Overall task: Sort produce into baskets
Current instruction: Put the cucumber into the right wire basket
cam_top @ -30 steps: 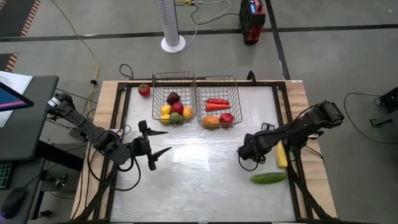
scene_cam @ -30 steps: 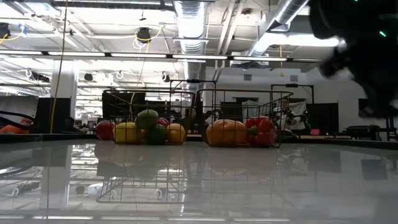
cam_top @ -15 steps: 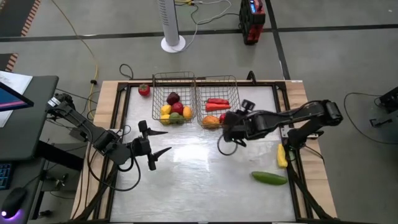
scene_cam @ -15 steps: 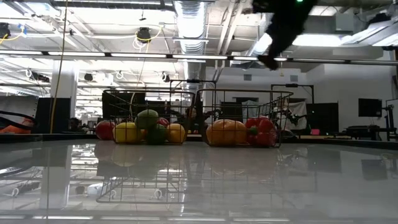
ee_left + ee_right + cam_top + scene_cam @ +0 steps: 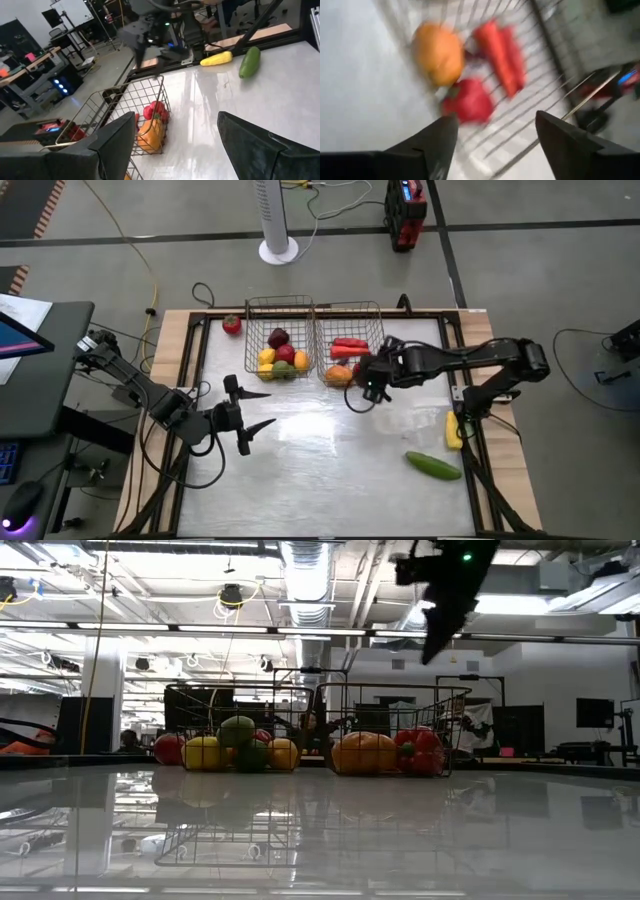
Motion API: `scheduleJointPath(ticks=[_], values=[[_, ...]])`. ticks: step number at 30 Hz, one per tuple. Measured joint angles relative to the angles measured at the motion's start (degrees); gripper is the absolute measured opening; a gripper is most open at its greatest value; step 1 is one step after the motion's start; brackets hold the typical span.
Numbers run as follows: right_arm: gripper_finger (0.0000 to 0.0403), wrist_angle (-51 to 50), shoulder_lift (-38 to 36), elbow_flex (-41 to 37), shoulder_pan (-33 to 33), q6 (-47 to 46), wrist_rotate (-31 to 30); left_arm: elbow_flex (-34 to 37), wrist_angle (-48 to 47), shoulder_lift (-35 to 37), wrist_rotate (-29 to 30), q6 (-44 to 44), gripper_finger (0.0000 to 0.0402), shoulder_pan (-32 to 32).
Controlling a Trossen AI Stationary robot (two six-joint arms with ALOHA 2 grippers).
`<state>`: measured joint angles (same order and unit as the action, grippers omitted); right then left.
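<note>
Two grey wire baskets stand side by side at the table's far middle. The left basket (image 5: 280,302) holds a lemon, apples, a lime and an orange. The right basket (image 5: 350,307) holds an orange (image 5: 437,52), a red pepper (image 5: 470,100), a carrot and a red chili. My right gripper (image 5: 360,382) hangs open above the right basket's near right corner, nothing between its fingers (image 5: 495,120). A cucumber (image 5: 433,465) and a long yellow piece (image 5: 453,430) lie at the near right. My left gripper (image 5: 262,408) waits open, left of the middle.
A red piece with a green top (image 5: 232,325) lies outside the baskets at the table's far left corner. The yellow piece lies against the table's right rim. Bare tabletop stretches between the two grippers and along the near edge.
My right gripper has risen and gone from the near right of the table, beside the yellow piece, toward the far edge and left, and now hangs over the right basket. The cucumber has turned a little where it lies.
</note>
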<state>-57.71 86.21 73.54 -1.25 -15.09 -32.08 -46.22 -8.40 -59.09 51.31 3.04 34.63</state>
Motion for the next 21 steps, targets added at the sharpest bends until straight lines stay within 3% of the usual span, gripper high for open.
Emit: scheduleJointPath(ticks=[4, 15, 18, 21], values=[[0.0313, -8.0, 0.0, 0.0, -4.0, -9.8, 8.6, 0.0, 0.0, 0.0, 0.2, 0.4, 0.027, 0.0], [0.0316, -13.9, 0.3, 0.0, -26.1, -34.4, 12.2, 0.0, -0.1, 0.0, 0.0, -0.6, 0.027, 0.0], [0.0316, -13.2, 0.2, -1.5, -30.1, -39.4, 13.0, 0.0, -0.1, 0.0, -0.1, -1.6, 0.027, 0.0], [0.0316, -11.2, 0.3, -5.7, -32.5, -43.3, 17.9, 0.0, -0.1, 0.0, -0.1, -3.0, 0.027, 0.0]])
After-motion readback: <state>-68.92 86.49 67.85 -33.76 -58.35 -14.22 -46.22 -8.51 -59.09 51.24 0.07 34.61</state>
